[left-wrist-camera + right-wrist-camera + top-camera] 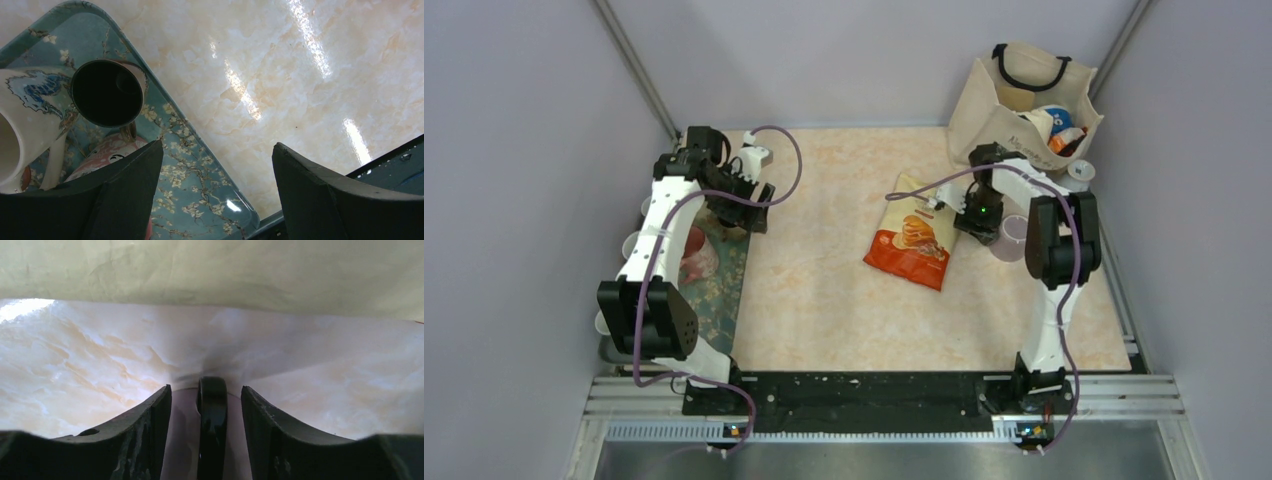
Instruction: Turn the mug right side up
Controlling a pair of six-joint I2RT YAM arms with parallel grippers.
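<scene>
Straddling the mug's (1012,240) handle (212,425) — right gripper (205,388), bag (225,270) just beyond.

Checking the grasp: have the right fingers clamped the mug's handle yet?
No: the black handle sits between the fingers of the right gripper, with gaps on either side.

An orange snack bag (914,243) is lying mid-surface (824,310); a canvas tote (994,110) is standing at the far right corner; a floral tray (724,300) is carrying cups (30,110) along the left edge.
</scene>
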